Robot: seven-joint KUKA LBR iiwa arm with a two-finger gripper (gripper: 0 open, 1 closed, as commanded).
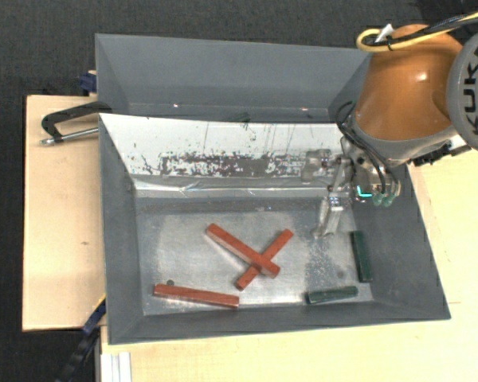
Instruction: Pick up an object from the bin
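Grey metal makes up the claw point(330, 216), which is seen right of the frame's centre, hung below the orange cover point(402, 86) of the wrist at the upper right. Whether the claw is spread or pressed together cannot be told. It is placed above a bare patch of floor in the right part of the bin point(223, 70), close to the back wall. Nearest to it, just to its lower right, a dark green bar point(360, 255) is laid along the right wall, running from top to bottom of the frame. A second dark green bar point(331, 295) is laid crosswise below that, in the lower right corner of the floor, near the first. To the lower left of the claw, about the middle of the frame, two sticks are crossed and touching: a long red stick point(227, 239) is run from upper left to lower right, and a shorter red stick point(279, 243) from upper right to lower left. A third red stick point(195, 295) is laid flat at the lower left, along the front wall, well apart from the claw.
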